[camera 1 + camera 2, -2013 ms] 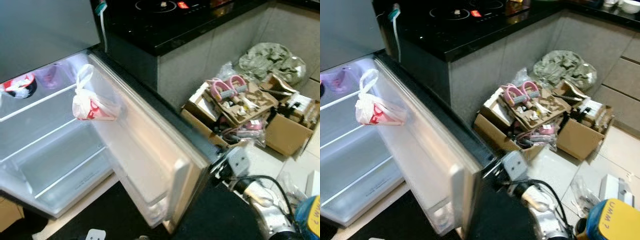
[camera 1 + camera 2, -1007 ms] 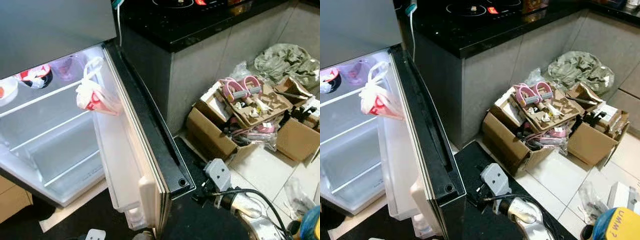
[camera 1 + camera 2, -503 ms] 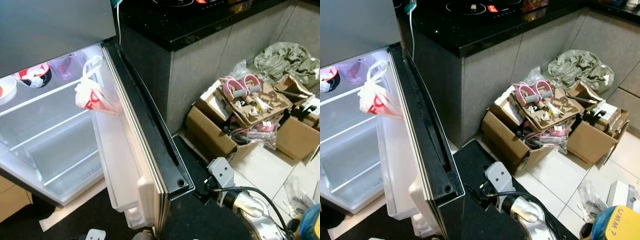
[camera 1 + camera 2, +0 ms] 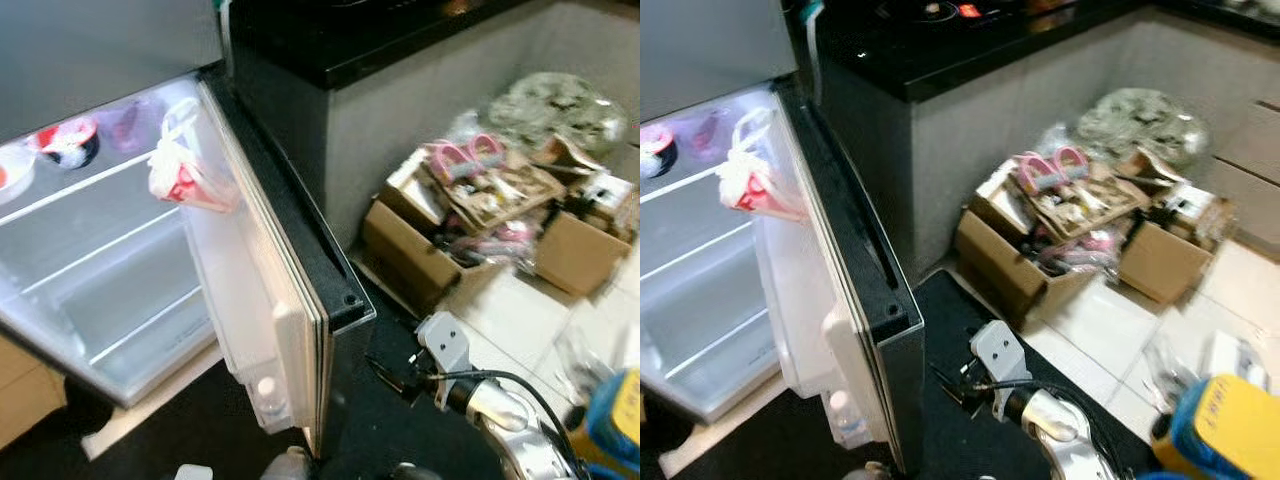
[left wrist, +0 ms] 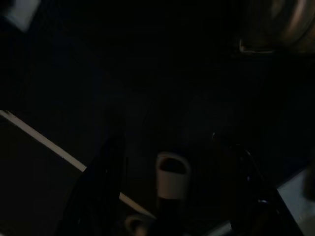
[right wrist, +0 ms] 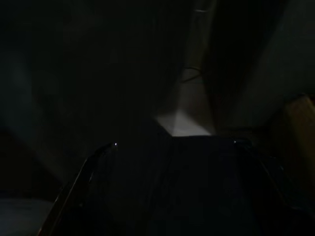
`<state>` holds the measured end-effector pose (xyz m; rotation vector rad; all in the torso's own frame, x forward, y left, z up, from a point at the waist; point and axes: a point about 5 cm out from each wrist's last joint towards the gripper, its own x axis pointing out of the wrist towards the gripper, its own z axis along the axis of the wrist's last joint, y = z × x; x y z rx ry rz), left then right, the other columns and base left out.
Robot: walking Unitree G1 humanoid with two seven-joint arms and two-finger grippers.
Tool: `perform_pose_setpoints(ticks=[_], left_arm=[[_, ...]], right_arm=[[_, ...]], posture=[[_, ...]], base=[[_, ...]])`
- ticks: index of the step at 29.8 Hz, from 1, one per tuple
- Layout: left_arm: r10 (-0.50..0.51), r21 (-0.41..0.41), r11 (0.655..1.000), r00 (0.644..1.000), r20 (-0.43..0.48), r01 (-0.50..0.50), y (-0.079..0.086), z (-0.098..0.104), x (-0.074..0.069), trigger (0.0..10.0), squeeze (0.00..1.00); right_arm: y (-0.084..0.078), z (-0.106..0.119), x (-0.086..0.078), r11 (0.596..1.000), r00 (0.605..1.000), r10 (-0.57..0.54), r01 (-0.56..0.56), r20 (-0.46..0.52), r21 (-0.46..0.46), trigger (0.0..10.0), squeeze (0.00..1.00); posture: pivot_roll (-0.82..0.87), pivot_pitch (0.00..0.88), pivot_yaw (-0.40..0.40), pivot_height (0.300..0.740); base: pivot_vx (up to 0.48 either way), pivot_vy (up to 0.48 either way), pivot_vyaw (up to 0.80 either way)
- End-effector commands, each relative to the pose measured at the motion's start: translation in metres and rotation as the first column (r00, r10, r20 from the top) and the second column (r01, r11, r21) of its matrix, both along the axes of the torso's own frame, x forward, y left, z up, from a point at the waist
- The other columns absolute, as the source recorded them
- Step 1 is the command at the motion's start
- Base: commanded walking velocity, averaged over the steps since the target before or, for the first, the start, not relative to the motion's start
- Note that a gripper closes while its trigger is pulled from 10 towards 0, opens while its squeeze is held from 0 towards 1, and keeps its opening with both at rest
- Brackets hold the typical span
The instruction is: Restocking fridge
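The fridge (image 4: 110, 300) stands open on my left, its shelves lit. Its door (image 4: 300, 290) points toward me, nearly edge-on. A white-and-red plastic bag (image 4: 180, 180) hangs at the door's inner side, near the top shelf. Bowls (image 4: 68, 142) sit on that shelf, and a small bottle (image 4: 265, 388) is in the lower door bin. My right arm (image 4: 490, 405) reaches low beside the door's free corner, apart from it. In the dark right wrist view the right gripper (image 6: 174, 143) is open and holds nothing. The left gripper (image 5: 167, 140) hangs open over a dim white object (image 5: 172, 177).
A black counter (image 4: 940, 50) with grey cabinet fronts runs right of the fridge. Open cardboard boxes (image 4: 470, 230) full of clutter and a crumpled green bag (image 4: 560, 100) crowd the tiled floor at the right. A black mat (image 4: 960, 330) lies under my arm.
The whole picture has shifted and blurred, so the camera moved. Over two seconds the door went from showing its inner face to nearly edge-on. My right arm stays low by its corner.
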<state>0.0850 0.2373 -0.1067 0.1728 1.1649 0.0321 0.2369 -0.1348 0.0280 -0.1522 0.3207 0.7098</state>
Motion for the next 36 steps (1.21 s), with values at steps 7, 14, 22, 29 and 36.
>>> perform_pose_setpoints(ticks=[7, 14, 22, 29, 36], left_arm=[[-0.003, -0.007, 1.000, 1.000, -0.024, 0.002, -0.002, -0.002, -0.009, 10.0, 0.00], [-0.003, -0.006, 1.000, 1.000, -0.024, 0.003, -0.003, -0.002, -0.009, 10.0, 0.00], [-0.005, -0.005, 1.000, 1.000, -0.026, 0.005, -0.002, -0.002, -0.009, 10.0, 0.00], [-0.010, -0.004, 1.000, 1.000, -0.030, 0.010, -0.002, -0.002, -0.009, 10.0, 0.00], [-0.010, -0.004, 1.000, 0.999, -0.031, 0.010, -0.002, -0.002, -0.010, 10.0, 0.00]], right_arm=[[-0.004, -0.001, 0.001, 1.000, 1.000, -0.013, 0.013, -0.003, -0.004, 10.0, 0.00], [-0.004, 0.000, 0.002, 1.000, 1.000, -0.012, 0.012, -0.001, -0.004, 10.0, 0.00], [-0.005, 0.000, 0.003, 1.000, 1.000, -0.015, 0.015, 0.003, -0.006, 10.0, 0.00], [0.002, 0.005, 0.008, 1.000, 1.000, -0.003, 0.003, 0.019, 0.009, 10.0, 0.00], [0.029, 0.023, 0.024, 0.996, 0.994, 0.080, -0.084, 0.079, 0.042, 10.0, 0.00]], posture=[[-0.08, 0.106, -0.046, 0.740], [-0.08, 0.104, -0.047, 0.740], [-0.08, 0.107, -0.046, 0.740], [-0.08, 0.106, -0.043, 0.740], [-0.08, 0.109, -0.041, 0.740]], base=[[0.000, 0.000, 0.00], [0.000, 0.000, 0.00], [0.000, 0.000, 0.00], [0.000, 0.000, 0.00], [0.000, 0.000, 0.00]])
